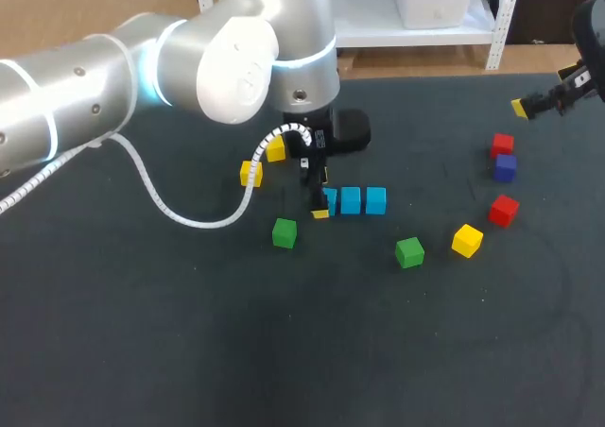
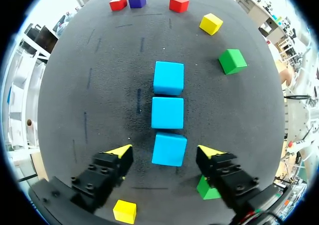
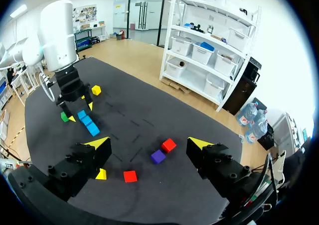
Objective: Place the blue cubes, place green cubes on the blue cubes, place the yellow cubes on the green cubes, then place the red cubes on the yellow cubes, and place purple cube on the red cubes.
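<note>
Blue cubes (image 2: 168, 113) sit in a row, left gripper (image 2: 164, 150) spread either side of the nearest, probably not touching; I'd lift straight up, no sideways drift.

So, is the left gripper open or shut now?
Open. The left gripper has a gap between each yellow tip and the nearest blue cube.

Shows silver and white rounded links on the left arm (image 1: 227, 59), with glowing pale-blue rings at the joints and a coiled white cable (image 1: 194, 222) alongside. Wears black, screw-studded blocks tipped with bright yellow wedges on left pincer (image 2: 164, 153) and right pincer (image 3: 149, 143).
</note>
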